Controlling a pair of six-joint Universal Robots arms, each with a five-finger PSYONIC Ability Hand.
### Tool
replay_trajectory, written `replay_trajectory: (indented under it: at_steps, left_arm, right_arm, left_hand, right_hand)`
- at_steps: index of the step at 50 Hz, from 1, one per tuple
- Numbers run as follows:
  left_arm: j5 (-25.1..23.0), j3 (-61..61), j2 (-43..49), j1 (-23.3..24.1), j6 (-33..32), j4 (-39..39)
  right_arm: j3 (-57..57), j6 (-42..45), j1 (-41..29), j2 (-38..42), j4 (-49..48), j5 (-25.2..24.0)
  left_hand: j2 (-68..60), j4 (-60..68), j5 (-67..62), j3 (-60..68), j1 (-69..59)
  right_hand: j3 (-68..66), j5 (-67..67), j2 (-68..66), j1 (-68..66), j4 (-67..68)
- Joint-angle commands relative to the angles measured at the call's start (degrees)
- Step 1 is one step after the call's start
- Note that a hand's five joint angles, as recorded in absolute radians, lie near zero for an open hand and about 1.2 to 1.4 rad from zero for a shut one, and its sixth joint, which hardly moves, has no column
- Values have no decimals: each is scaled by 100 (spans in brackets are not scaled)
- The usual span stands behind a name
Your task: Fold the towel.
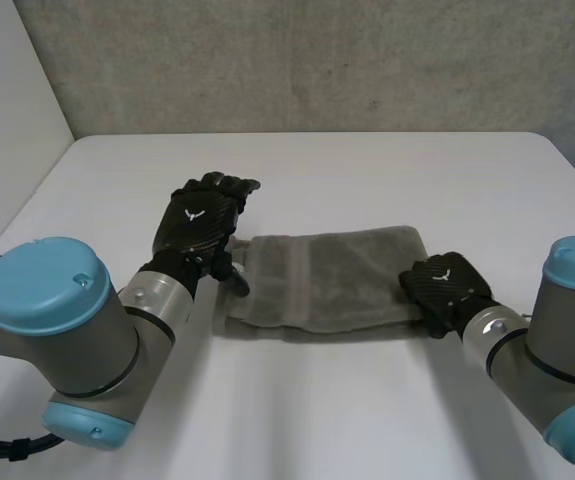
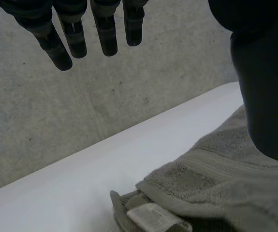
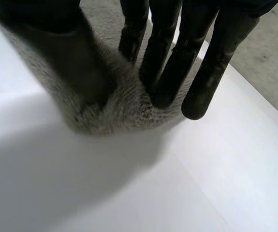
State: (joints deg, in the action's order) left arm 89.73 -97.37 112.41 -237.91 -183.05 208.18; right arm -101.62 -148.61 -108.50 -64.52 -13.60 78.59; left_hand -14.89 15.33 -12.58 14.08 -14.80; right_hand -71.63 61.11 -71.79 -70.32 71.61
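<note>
Left hand [image 1: 202, 222] is open, fingers straight, holding nothing, hovering above the towel's left end. Right hand [image 1: 445, 284] is nearly closed, thumb and fingers pinching the right end. Towel [image 1: 327, 275] lies as a folded grey strip mid-table [image 1: 367, 170], label [image 2: 151, 217] at the left end. My call: lower the left hand, pinch all layers there, carry them across squarely, and keep the right end pinned.
</note>
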Motion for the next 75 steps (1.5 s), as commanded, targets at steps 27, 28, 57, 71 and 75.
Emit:
replay_trajectory:
  at_steps: [27, 28, 57, 71, 75]
  left_arm:
    - [247, 131, -1002, -599, 912, -50]
    - [247, 139, -1002, -607, 938, -41]
    - [71, 860, 1203, 623, 588, -892]
    - [124, 965, 266, 377, 235, -1315]
    - [124, 992, -182, 290, 235, -1447]
  right_arm:
    - [3034, 1435, -2668, 1162, 1818, -505]
    - [2955, 900, -2615, 926, 1704, -163]
    - [1583, -1373, -1209, 826, 587, 491]
    - [1672, -1539, -1112, 13, 613, 543]
    - [1698, -1821, -1042, -579, 622, 587]
  left_hand:
    - [467, -512, 1237, -386, 459]
    - [467, -512, 1237, -386, 459]
    - [316, -360, 1086, -235, 307]
    - [366, -411, 1136, -285, 358]
    - [383, -428, 1153, -302, 374]
  right_hand:
    - [6127, -6075, 6143, 5996, -6125]
    - [6163, -6111, 6179, 6032, -6161]
    - [6163, -6111, 6179, 6032, -6161]
    - [6163, -6111, 6179, 6032, -6161]
    - [6163, -6111, 6179, 6032, -6161]
